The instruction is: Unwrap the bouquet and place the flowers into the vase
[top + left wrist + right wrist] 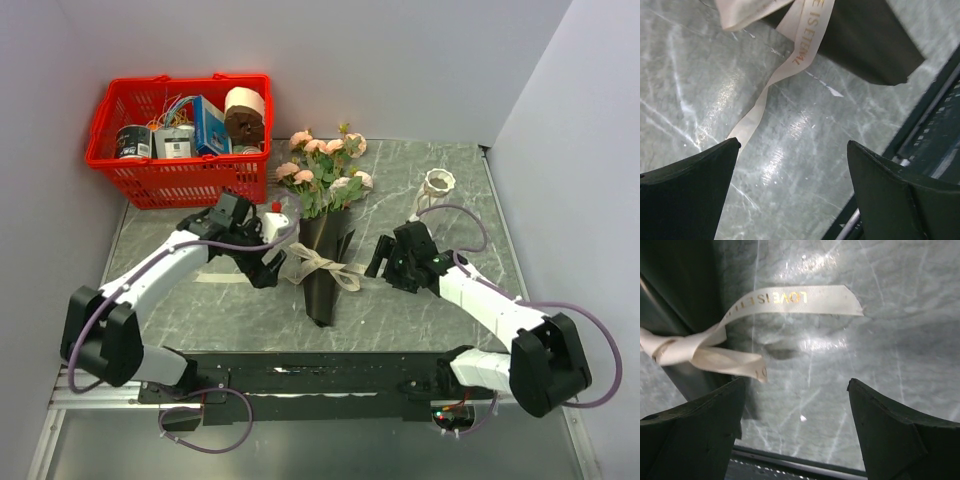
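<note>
Left gripper (268, 268) and right gripper (385, 262) both stand released in the top view, holding nothing. They sit at 9 and 3 o'clock of the cream ribbon (325, 265) bow. The bouquet (322, 250) lies mid-worktop (200, 300) with its flowers (325, 165) towards 12 o'clock and its dark paper (322, 295) point towards 6. The small white vase (437, 186) stands apart at about 2 o'clock from it.

From the left wrist, the gripper hangs wide over glossy grey marbled stone. A flat satin ribbon tail with gold lettering runs from 12 o'clock down to the left finger (695, 190). The matte dark paper is at 1 o'clock.

From the right wrist, two printed tails lie loose at 12 o'clock and just left of the middle, with the knot at 9, against the paper. Nothing lies between the parted fingers (695, 430).

My judgement is that the bundle is light and floppy. The ribbon is thin, limp and slippery, so a free tail end near its tip looks the best hold. The paper would crease and slide on the smooth stone. The petals are soft, so the thin stems are the place to grip, and the slim vase may tip easily.
</note>
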`<action>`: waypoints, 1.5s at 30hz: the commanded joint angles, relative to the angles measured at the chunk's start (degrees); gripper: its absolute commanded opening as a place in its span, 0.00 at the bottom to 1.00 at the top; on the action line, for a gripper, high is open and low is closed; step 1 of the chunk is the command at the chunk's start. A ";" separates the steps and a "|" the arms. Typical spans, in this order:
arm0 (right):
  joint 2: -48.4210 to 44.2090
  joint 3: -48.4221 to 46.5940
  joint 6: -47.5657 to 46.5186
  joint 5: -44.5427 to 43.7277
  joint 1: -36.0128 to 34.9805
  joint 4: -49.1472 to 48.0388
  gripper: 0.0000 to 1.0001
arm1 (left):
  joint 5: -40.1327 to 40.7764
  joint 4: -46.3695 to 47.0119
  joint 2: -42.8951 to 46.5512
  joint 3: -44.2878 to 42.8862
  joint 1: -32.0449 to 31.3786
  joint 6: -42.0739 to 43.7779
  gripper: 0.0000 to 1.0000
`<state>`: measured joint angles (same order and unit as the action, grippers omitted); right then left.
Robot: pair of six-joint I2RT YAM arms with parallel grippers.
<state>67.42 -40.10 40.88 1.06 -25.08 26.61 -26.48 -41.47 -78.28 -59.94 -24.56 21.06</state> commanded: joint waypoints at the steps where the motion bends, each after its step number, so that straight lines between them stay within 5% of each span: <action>1: 2.63 -1.21 4.38 -2.19 -0.67 -4.81 0.89 | 3.71 5.52 -3.36 1.93 -1.63 4.95 0.96; 19: 10.10 -2.27 15.28 -10.55 -2.78 -9.03 0.87 | 10.22 16.42 -16.20 4.75 -1.81 7.24 0.98; 26: 11.15 -1.74 17.65 -11.96 -3.66 -13.34 0.86 | 8.55 14.59 -18.92 3.08 -1.90 7.33 0.57; 31: 16.68 -3.93 19.67 -11.35 -4.89 -14.03 0.85 | 9.95 14.14 -18.58 3.25 -1.90 7.33 0.04; 45: 22.76 -5.17 25.21 -8.88 -9.11 -20.64 0.67 | 10.22 12.56 -15.06 3.25 -1.90 5.22 0.01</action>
<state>89.49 -44.62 63.33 -7.40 -33.45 8.73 -16.40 -28.29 -95.88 -55.94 -26.20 27.20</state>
